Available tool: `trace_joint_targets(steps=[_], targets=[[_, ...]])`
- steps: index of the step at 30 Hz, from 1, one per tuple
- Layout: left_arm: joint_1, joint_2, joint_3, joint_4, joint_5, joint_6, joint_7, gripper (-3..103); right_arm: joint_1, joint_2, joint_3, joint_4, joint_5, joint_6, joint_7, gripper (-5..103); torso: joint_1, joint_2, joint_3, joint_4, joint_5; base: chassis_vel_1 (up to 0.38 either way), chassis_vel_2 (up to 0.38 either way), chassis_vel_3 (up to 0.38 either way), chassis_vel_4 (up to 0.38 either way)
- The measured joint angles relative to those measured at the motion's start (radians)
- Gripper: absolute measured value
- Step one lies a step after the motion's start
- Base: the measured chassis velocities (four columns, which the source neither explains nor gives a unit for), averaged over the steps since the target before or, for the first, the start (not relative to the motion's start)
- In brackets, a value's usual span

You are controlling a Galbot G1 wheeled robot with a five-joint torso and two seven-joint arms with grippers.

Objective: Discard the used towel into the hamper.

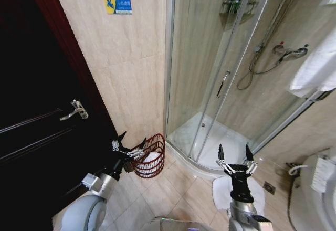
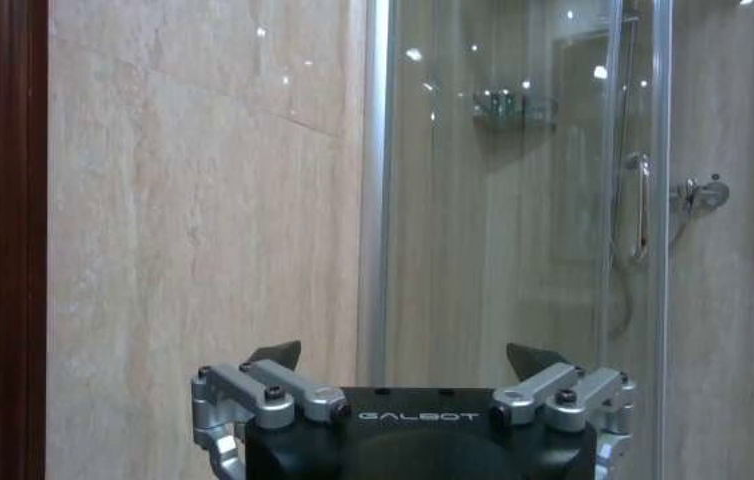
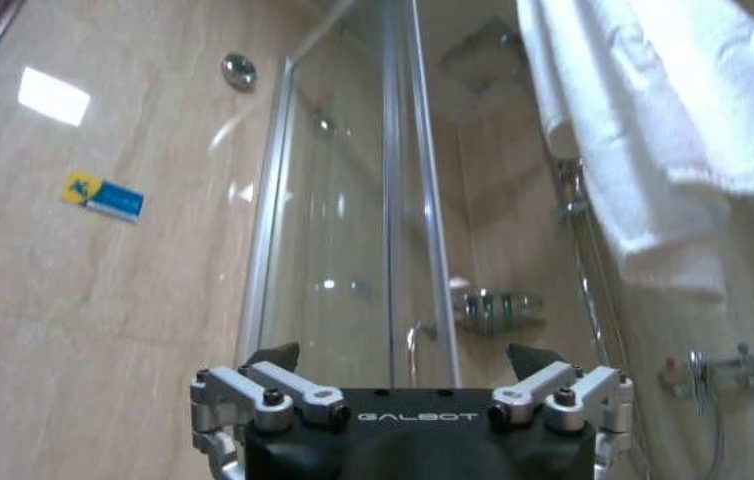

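Hovering my left gripper [image 1: 130, 143] right at the rim of the small round reddish-brown open-weave hamper [image 1: 155, 152], which stands on the beige floor tiles [image 1: 184, 197] against the foot of the tiled wall [image 1: 126, 68], just beside the curved glass shower enclosure [image 1: 220, 73] and near the dark wooden door [image 1: 31, 136]. Something white lies inside the hamper [image 1: 150, 163], and I judge that to be a liner, so the drop looks still to be done from how things lie now. Left fingers are spread wide apart with nothing between them; from the left wrist view the two dark tips [image 2: 274, 353] frame only bare wall and the shower's metal frame, so I am holding nothing. My right gripper [image 1: 234, 153] sits raised on the other side, over the floor in front of the shower's white threshold [image 1: 202, 165], also spread wide and empty; through its wrist view I look up past its tips at the glass and a white towel hanging high on the shower side [image 3: 644, 110]. That hanging towel is well apart from both grippers and untouched. A white towel [image 1: 220, 191] lies on the floor beneath my right arm.
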Motion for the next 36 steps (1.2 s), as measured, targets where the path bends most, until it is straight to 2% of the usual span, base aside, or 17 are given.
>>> trace_joint_targets(steps=[8,13,26,36], targets=[[0.0,0.0,0.0,-0.001,0.0,0.001,0.0,100,-0.015,-0.017,0.016,0.139,0.006,-0.057,0.035,100,0.0,0.0,0.0,0.0,0.0,0.0,0.0,0.0,0.0],[0.0,0.0,0.0,-0.001,0.0,0.001,0.0,100,-0.013,-0.023,0.028,0.213,-0.003,-0.117,0.082,100,0.0,0.0,0.0,0.0,0.0,0.0,0.0,0.0,0.0],[0.0,-0.001,-0.001,-0.001,0.0,0.001,-0.001,100,-0.01,-0.017,0.017,0.262,-0.034,-0.133,0.079,100,0.0,0.0,0.0,0.0,-0.0002,-0.039,-0.039,0.042,0.041],[0.0,-0.001,-0.001,-0.002,0.0,0.001,-0.001,100,-0.012,-0.011,0.024,0.269,-0.032,-0.125,0.078,100,0.0,0.0,0.0,0.0001,0.0001,-0.201,-0.21,0.198,0.205]])
